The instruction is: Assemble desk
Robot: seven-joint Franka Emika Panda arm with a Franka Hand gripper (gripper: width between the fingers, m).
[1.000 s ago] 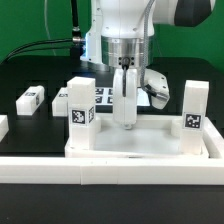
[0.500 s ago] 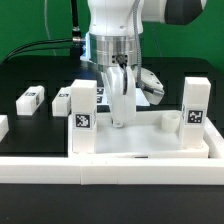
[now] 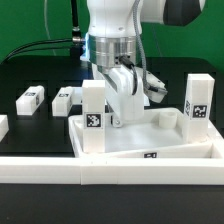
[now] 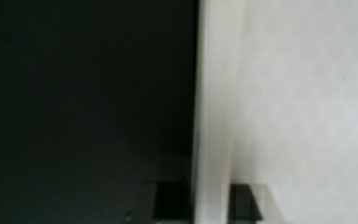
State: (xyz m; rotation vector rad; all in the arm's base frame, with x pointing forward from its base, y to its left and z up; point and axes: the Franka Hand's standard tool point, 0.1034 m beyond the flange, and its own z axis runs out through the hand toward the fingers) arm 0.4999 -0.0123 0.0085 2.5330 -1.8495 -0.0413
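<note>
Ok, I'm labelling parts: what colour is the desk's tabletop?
The tabletop is white; the exterior view shows it best.

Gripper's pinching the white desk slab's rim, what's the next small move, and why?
Probably pivot the wide white plastic tabletop slab further out of line with the long white border bar, then let go. The shut gripper pinches its rim, the slab lies askew to that bar, and only two white square post legs stand on it.

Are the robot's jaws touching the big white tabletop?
Touching. In the wrist view, the wall of the tabletop sits pinched between the jaws of the gripper, with no gap showing on either side.
</note>
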